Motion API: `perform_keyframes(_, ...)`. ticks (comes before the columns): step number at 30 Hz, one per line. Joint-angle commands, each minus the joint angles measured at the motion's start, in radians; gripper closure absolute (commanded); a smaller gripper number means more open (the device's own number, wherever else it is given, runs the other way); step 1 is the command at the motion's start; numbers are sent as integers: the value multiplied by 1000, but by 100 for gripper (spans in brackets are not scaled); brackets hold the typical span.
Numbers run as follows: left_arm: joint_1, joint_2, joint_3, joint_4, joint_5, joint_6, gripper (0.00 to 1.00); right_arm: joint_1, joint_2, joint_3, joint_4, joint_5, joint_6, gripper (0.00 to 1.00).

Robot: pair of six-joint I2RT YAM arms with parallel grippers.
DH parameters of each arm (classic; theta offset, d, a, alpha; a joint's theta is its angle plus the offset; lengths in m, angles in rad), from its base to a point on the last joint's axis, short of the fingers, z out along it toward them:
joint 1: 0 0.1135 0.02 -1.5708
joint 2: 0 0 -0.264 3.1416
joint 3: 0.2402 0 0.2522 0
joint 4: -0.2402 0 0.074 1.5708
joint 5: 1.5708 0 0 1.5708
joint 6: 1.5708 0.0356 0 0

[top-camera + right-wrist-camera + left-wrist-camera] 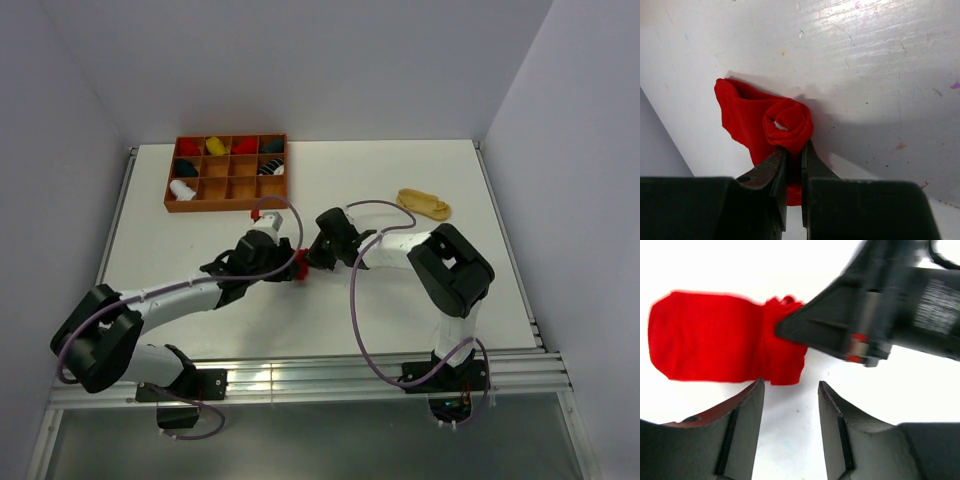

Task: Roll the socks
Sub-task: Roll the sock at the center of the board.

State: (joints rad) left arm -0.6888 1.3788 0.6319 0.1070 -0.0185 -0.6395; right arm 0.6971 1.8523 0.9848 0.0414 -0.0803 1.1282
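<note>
White table (pixel 400 180), carrying brown compartment tray (pixel 226 207) at its far left corner; left gripper (pixel 790 390), jaws spread and empty, just beside red sock (pixel 705 335) at mid-table; right gripper (pixel 794 150), pinching that sock's rolled end; tan sock (pixel 424 204), lying far right, well apart.

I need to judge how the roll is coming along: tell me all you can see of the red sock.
The red sock is soft, plain red fabric lying on the white table between the two arms. One end is wound into a tight spiral with a speck of white at its core. The rest lies flat and unrolled. The right gripper is shut on the rolled end. The left gripper stands open just short of the sock, not touching it.
</note>
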Motion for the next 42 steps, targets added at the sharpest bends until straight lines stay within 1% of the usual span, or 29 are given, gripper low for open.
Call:
perform_keyframes(1,-134,-55,9,5,-318,115,48,-7,27,34,-113,-7,-21,100)
perform_keyframes(3,-211,-43,25,20,-423,144,47,-7,28,37,-117,-18,-19,100)
perform_keyframes(7,-284,57,74,16,-527,196,48,-7,31,48,-133,-35,-19,100)
perform_keyframes(12,-357,164,126,28,-598,218,49,-7,24,64,-150,-36,-24,100)
perform_keyframes(13,-360,195,133,11,-609,210,49,-7,25,68,-153,-38,-24,100)
perform_keyframes(17,-365,238,149,2,-636,207,51,-7,24,64,-150,-47,-22,100)
perform_keyframes(23,-367,287,163,3,-638,224,53,-7,30,71,-146,-67,-19,100)
perform_keyframes(30,-367,359,213,-55,-646,210,55,-7,21,77,-158,-88,-21,100)
perform_keyframes(32,-367,378,226,-78,-656,196,61,-7,16,75,-156,-99,-19,100)
perform_keyframes(33,-367,384,235,-87,-659,193,66,-7,13,77,-153,-102,-21,100)
perform_keyframes(34,-367,394,239,-98,-660,190,78,-7,13,78,-155,-110,-21,100)
perform_keyframes(37,-367,405,252,-104,-661,187,99,-7,10,81,-147,-119,-25,100)
perform_keyframes(38,-367,405,253,-104,-652,189,99,-7,5,77,-143,-122,-24,100)
perform_keyframes(40,-365,391,246,-104,-641,189,99,-11,-16,48,-98,-122,-15,89)
perform_keyframes(41,-361,384,235,-104,-618,184,99,-13,-25,34,-78,-127,-12,76)
perform_keyframes(42,-354,361,229,-102,-598,175,99,-21,-42,9,-45,-130,-11,70)
